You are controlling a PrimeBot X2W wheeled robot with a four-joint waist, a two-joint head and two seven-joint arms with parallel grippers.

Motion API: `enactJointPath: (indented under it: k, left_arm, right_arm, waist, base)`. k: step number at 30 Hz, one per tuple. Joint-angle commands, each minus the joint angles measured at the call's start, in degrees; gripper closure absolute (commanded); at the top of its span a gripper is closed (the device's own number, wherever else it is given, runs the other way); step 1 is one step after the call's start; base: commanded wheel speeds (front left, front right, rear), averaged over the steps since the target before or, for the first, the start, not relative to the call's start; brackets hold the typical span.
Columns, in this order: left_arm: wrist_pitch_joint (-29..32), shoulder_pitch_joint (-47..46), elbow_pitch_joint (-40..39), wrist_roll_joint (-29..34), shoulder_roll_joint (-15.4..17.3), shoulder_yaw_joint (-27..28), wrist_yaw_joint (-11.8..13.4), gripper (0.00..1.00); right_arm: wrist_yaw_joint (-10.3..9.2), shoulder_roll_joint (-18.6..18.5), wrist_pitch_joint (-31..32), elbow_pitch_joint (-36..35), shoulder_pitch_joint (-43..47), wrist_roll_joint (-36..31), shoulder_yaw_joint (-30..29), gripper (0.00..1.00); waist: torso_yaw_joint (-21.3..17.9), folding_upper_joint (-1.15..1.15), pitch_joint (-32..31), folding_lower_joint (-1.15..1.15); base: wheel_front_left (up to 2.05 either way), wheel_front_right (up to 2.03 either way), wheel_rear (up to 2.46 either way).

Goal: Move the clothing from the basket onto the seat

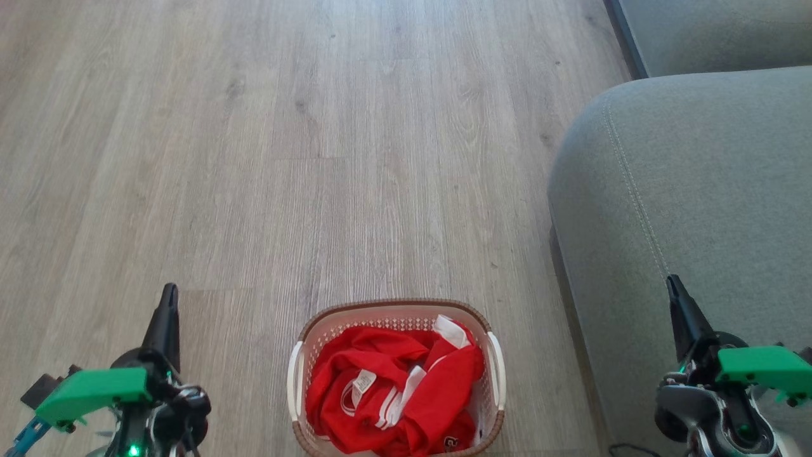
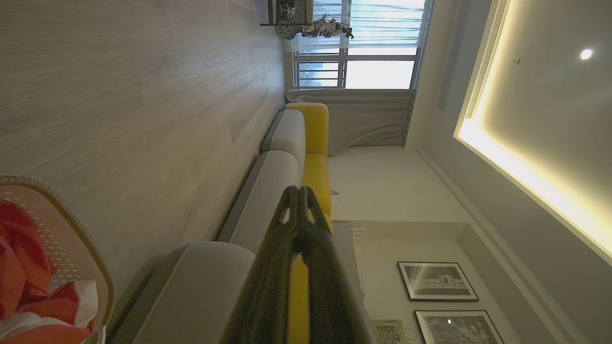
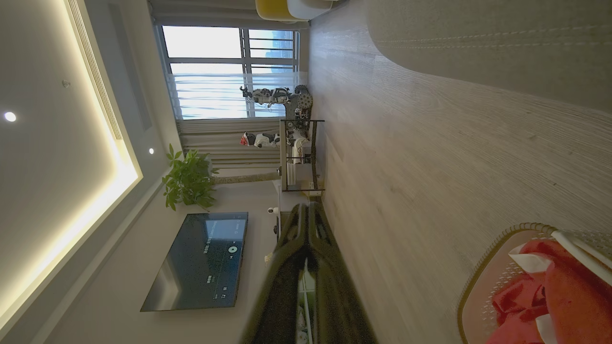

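The clothing [image 1: 393, 393] lies inside the basket [image 1: 393, 304], crumpled into one heap that fills it almost up to the rim. It is bright red, of thin fabric, with folds going in many directions. White stripes run across the middle of the heap, a white panel stands up at the far side of the basket, and a small white label shows near the centre. At the near side of the basket there is a small printed mark on the red fabric, too small to read. How many garments are in the heap, I cannot tell.

The basket is oval and pinkish-tan, with small holes in its walls, a brown woven-looking rim and one white handle on each side. It stands upright on the pale wooden floor [image 1: 317, 158].

To the right of the basket is the seat [image 1: 698, 190], a big grey fabric cushion with a rounded edge and a pale stitched seam. It is near the basket but apart from it, with a strip of floor between.

The left gripper [image 1: 169, 293] is left of the basket, apart from it, its two dark fingers pressed together on nothing. The right gripper [image 1: 672, 284] is right of the basket, over the seat, with its fingers together too.
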Motion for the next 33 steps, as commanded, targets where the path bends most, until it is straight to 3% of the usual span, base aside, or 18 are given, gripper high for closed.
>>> enactJointPath:
  k: [1, 33]
  left_arm:
    - [0.43, -2.86, -1.6, 0.25, 0.43, 2.04, -0.37, 1.0]
    - [0.43, -2.86, -1.6, 0.25, 0.43, 2.04, -0.37, 1.0]
  right_arm:
    - [-0.01, -0.59, 0.22, -2.18, -2.94, 0.36, 1.21, 1.0]
    - [-0.01, -0.59, 0.22, -2.18, -2.94, 0.36, 1.21, 1.0]
  waist:
    - [0.0, 0.0, 0.0, 0.0]
    - [0.0, 0.0, 0.0, 0.0]
  base:
    - [0.0, 0.0, 0.0]
    - [0.0, 0.0, 0.0]
